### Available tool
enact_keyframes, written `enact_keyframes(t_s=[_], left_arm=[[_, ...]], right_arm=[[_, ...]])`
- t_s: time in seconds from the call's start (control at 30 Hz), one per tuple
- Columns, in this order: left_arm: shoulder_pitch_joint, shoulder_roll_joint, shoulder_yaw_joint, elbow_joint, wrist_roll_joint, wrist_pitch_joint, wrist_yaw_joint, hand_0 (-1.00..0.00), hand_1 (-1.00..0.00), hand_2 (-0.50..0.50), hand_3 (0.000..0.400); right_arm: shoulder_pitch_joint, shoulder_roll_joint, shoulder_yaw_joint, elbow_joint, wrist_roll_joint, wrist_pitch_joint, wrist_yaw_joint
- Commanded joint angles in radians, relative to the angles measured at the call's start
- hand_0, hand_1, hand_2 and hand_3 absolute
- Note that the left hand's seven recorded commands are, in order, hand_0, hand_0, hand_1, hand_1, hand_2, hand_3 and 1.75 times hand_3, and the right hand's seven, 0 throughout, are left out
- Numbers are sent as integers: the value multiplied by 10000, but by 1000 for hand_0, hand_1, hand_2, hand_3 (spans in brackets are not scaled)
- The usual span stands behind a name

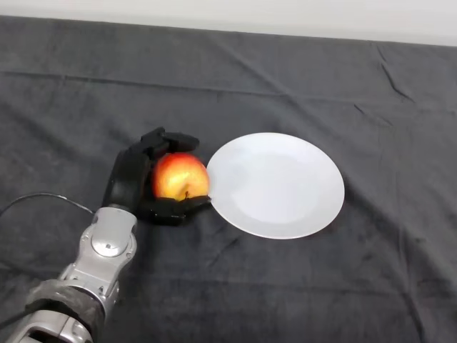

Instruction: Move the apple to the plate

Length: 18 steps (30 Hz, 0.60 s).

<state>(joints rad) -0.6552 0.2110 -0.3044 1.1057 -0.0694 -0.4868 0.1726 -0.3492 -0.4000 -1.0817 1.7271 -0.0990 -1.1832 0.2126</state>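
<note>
Apple [181,176]: on cloth [300,286], just left of plate [285,187] rim, cupped by hand [132,179], fingers curled over top, thumb under near side. Likely firm, smooth, rounded, moderately light; could roll or slip, so best gripped round widest part. Plate empty, low rim; short lift rightward, open room beyond

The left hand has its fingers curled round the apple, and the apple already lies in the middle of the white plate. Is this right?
Not quite. The left hand does have its fingers curled round the apple, but the head view shows the apple beside the left rim of the white plate, over the dark cloth, not in its middle.
</note>
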Motion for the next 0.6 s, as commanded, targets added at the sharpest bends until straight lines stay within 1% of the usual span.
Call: enact_keyframes(t_s=[0.03,0.2,0.33,0.6], left_arm=[[-635,-71,-330,344,-104,-238,16,-1000,-1000,0,400],[-642,19,-414,373,-88,-452,57,-1000,-1000,0,400],[-697,166,-394,289,-119,-504,-45,-1000,-1000,0,400],[-890,557,-191,-394,-206,-195,-287,-1000,-1000,0,400]], right_arm=[[1933,1635,-158,1145,115,726,-137],[1934,1635,-163,1147,110,724,-138],[1934,1635,-167,1147,105,723,-139],[1935,1635,-173,1147,98,723,-141]])
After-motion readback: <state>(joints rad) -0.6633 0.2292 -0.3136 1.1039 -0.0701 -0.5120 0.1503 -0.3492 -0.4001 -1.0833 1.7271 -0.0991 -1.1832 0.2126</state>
